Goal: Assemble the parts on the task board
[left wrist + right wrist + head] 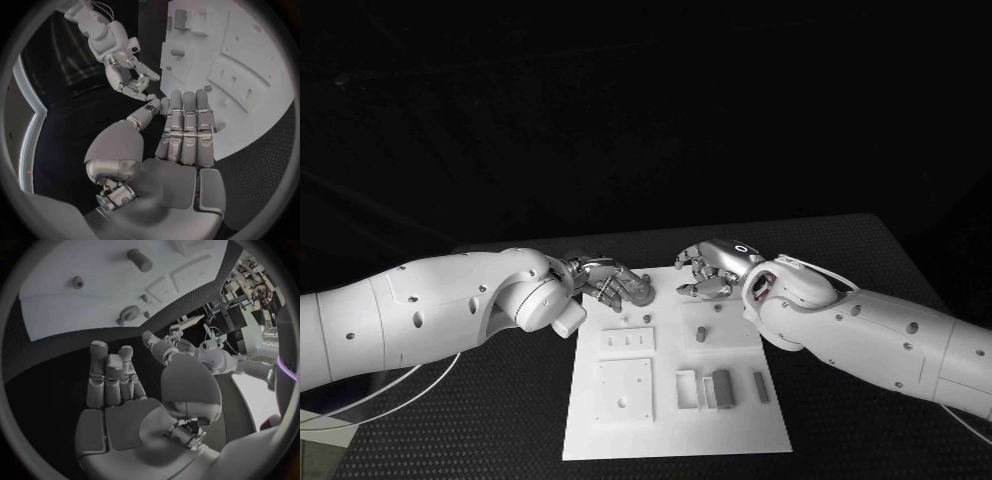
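The white task board (672,420) lies in the lower middle of the head view, on the black table (473,440), running from the bottom of the frame up toward the two hands. The left hand (607,281) sits at the board's upper left corner, reaching in from the left edge of the frame; its fingers are spread and lightly bent over a round grey part (643,291) that lies at that corner, but whether they touch it cannot be told. In the left wrist view the same hand's fingers (185,125) lie straight and side by side, with nothing held between them and the thumb. The right hand (711,270) hangs just above the board's upper right corner, its fingers curled loosely inward; in the right wrist view its palm (125,425) is bare and the fingers (106,377) stand apart from the thumb, gripping nothing. Lower on the board, a short grey peg (702,333) stands near the centre, and long grey bars (723,388) lie toward the lower right beside a raised white block (625,388).
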